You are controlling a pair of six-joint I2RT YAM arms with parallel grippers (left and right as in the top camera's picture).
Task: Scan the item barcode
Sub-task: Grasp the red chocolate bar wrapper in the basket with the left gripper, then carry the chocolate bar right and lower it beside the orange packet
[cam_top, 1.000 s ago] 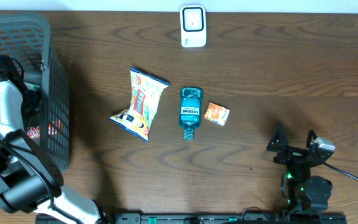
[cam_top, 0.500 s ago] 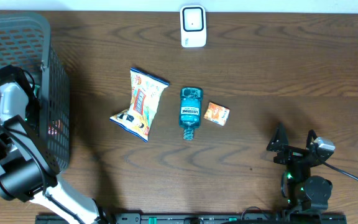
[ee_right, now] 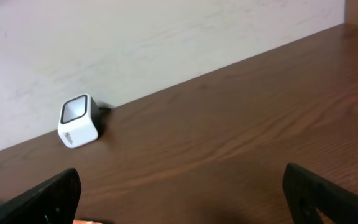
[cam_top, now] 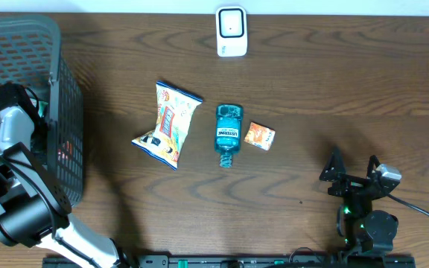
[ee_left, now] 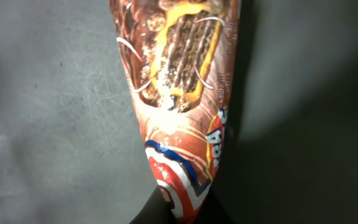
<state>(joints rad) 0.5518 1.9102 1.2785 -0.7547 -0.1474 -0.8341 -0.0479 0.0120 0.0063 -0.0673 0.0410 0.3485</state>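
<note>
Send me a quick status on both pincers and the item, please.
Left pincer shut on red snack packet, inside basket. Right pincer open, empty. Scanner at far edge; chip bag, mouthwash bottle mid-table.

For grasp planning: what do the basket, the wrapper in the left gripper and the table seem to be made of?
The basket: probably matte grey plastic, moulded mesh walls. The wrapper: glossy printed film, bright highlights and creases. The table: wood or wood-look laminate; grain pattern, low sheen.
</note>
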